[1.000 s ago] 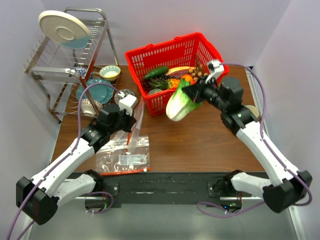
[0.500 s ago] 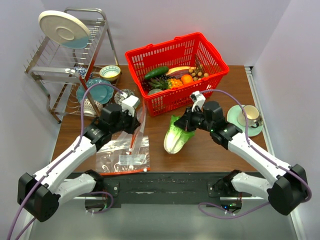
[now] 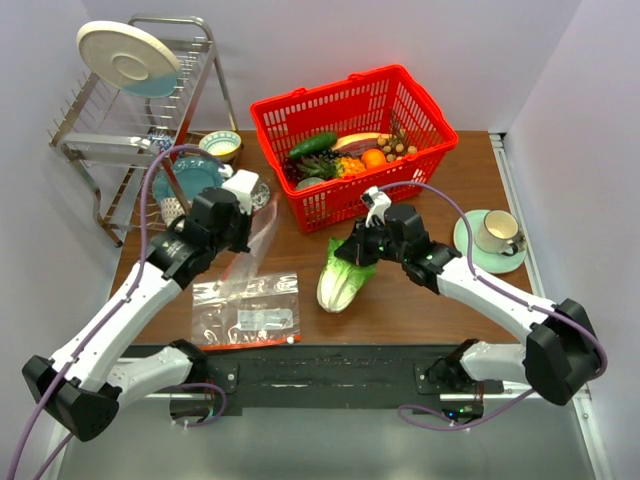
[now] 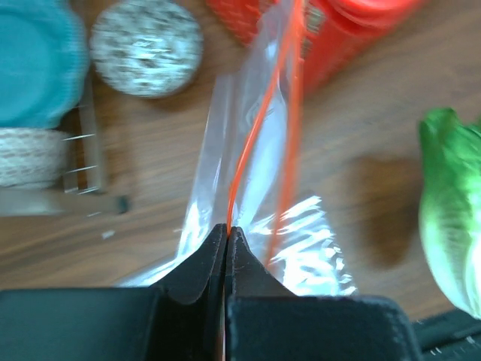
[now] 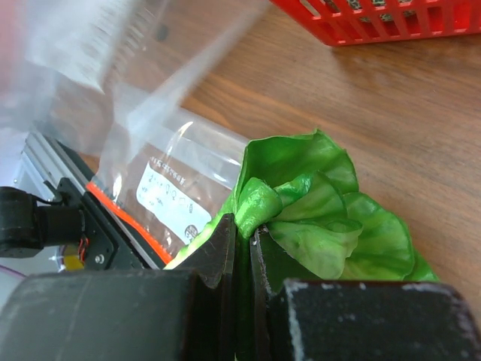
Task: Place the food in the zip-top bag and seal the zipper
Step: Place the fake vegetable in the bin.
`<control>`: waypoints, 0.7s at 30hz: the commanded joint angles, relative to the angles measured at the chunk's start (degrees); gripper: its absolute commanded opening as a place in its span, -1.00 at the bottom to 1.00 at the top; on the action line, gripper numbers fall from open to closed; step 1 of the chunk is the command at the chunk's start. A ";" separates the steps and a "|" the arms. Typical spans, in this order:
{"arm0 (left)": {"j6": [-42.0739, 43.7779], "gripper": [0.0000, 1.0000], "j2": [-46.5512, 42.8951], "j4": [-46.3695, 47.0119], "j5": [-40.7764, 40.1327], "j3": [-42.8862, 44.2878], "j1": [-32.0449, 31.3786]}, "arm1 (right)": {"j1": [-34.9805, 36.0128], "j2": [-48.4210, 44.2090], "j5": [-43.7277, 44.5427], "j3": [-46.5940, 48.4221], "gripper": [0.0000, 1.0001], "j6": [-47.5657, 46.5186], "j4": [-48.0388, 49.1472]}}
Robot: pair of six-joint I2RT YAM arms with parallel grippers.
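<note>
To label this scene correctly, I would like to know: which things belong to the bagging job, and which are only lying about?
Job: napa cabbage, cucumber, brown nuts, lifted zip-top bag, its zipper.
Lying about: orange, cup, dish rack, white plate, spare bag.

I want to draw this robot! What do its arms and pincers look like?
The left arm and right arm have smooth white tube sections joined by chunky black joints. A thin purple cable loops along each. The left pincer and right pincer have two flat black fingers each.
</note>
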 commanded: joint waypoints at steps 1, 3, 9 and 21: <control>-1.45 -1.00 -0.43 -11.68 -15.29 9.12 -0.26 | 0.95 0.32 1.88 1.04 -1.00 0.50 5.21; -2.07 -1.00 -0.07 -14.16 -21.18 10.81 -0.26 | 1.30 0.85 2.41 1.21 -1.00 0.15 5.04; -2.60 -1.00 3.18 -20.85 -27.53 13.45 -0.61 | 1.48 0.85 4.87 1.13 -1.00 -0.64 3.90; -2.95 -1.00 6.34 -0.04 -6.88 -1.93 -3.78 | 1.48 -4.07 12.07 12.80 -1.00 -6.44 -4.45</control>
